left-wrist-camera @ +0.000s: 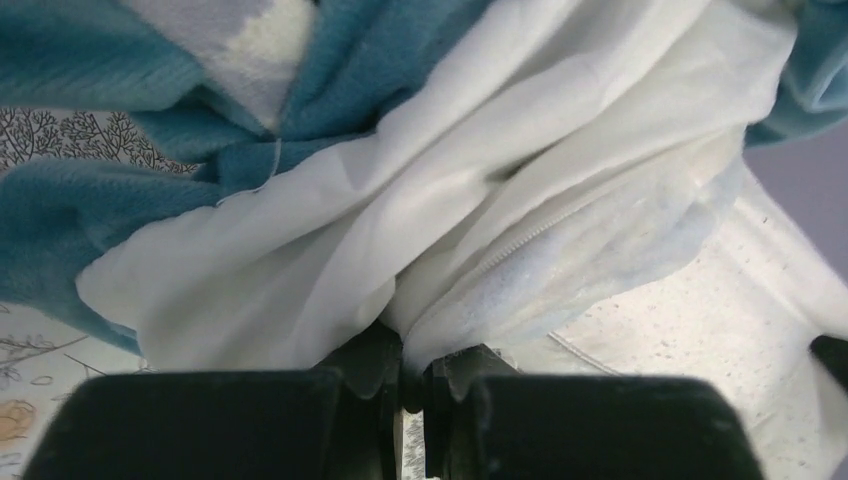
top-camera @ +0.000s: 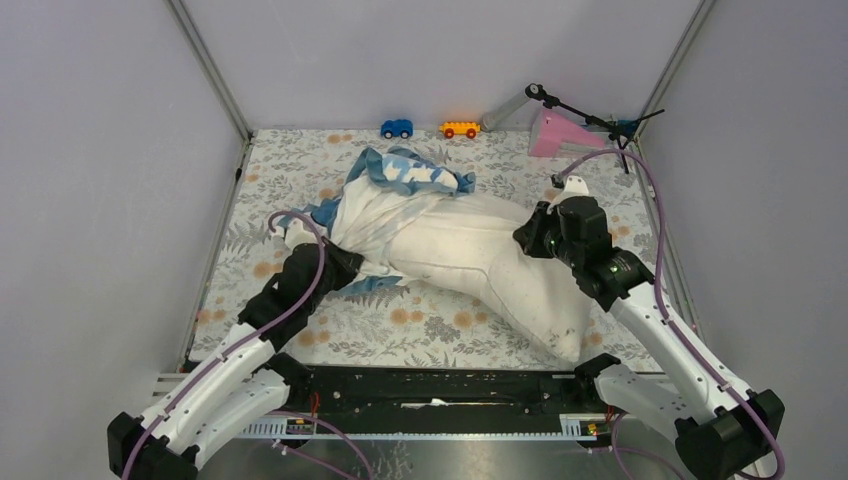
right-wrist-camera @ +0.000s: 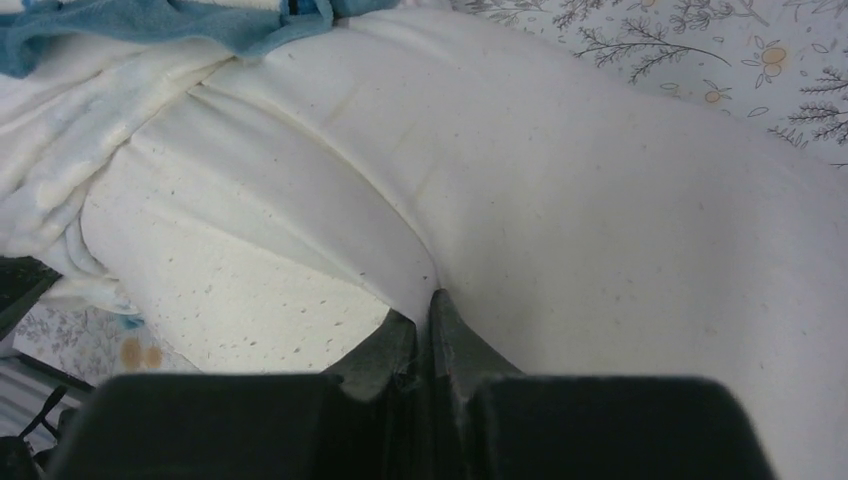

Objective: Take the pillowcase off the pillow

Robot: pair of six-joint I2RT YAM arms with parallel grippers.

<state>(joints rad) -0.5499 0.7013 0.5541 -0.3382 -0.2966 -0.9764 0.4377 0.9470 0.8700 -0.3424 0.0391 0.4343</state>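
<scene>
The cream-white pillow [top-camera: 490, 265] lies slantwise across the table's middle, its near end at the front right. The pillowcase [top-camera: 385, 205] is bunched over the pillow's far left end, white inside out with blue print on top. My left gripper [top-camera: 345, 265] is shut on a fold of the pillowcase's white fabric [left-wrist-camera: 330, 260], at its near left edge. My right gripper [top-camera: 530, 238] is shut on a pinch of the pillow's cover [right-wrist-camera: 560, 200] near its middle. The pillow's far end is hidden inside the pillowcase.
A blue toy car [top-camera: 396, 128] and an orange toy car [top-camera: 459, 129] stand at the back edge. A pink wedge with a black stand [top-camera: 560, 130] is at the back right. The floral table cloth [top-camera: 420, 325] covers the table.
</scene>
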